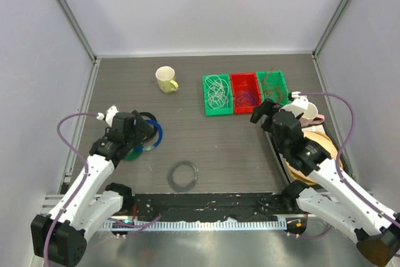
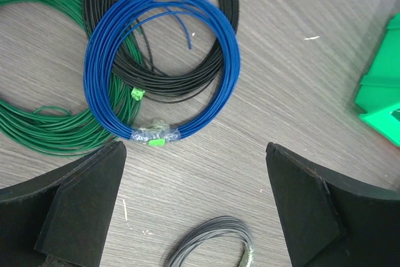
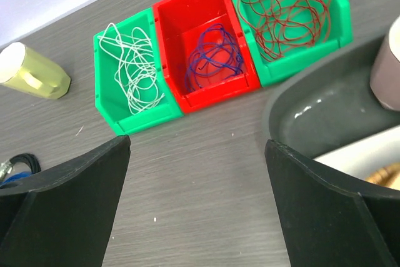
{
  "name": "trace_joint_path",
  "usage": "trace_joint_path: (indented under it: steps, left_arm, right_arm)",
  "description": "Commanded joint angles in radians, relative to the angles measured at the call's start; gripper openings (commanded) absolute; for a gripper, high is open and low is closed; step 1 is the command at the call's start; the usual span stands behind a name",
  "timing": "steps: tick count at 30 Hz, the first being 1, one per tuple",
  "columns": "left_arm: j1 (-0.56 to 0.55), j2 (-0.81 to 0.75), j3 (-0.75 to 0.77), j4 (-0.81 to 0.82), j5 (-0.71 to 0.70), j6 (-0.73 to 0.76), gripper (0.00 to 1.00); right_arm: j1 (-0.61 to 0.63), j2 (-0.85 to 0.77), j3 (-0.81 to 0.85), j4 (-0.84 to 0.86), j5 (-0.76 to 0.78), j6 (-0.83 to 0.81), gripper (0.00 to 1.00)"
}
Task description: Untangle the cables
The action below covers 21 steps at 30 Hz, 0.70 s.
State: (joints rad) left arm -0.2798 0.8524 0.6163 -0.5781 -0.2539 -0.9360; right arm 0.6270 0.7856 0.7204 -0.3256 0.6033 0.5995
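The white cable lay in a green bin, the blue cable in the red bin, and the red cable in the other green bin. The left gripper, by a blue ring, and the right gripper were wide open, holding nothing.

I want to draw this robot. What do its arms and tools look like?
The left arm and right arm are both made of white, rounded tube sections joined by chunky black joints. A thin purple cord loops beside each arm. The left tool and right tool each have two flat, black, wedge-shaped fingers.
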Motion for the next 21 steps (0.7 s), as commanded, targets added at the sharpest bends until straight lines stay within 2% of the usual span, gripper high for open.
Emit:
trace_joint_path:
  steps: [1,5,12,21]
  left_arm:
    - [0.005,-0.053,0.062,-0.049,-0.016,0.02,1.0]
    - [0.005,-0.073,0.071,-0.095,-0.064,0.022,1.0]
    - [0.005,-0.072,0.066,-0.086,-0.084,0.019,1.0]
    - [0.005,0.027,0.083,-0.054,-0.113,0.016,1.0]
  right_arm:
    - [0.004,-0.109,-0.047,-0.098,0.038,0.111,0.95]
    - [0.004,-0.132,-0.065,-0.075,-0.016,0.073,0.96]
    - [0.004,-0.117,-0.099,-0.036,-0.01,0.089,0.96]
    - [0.004,-0.075,-0.142,0.043,0.018,0.036,0.97]
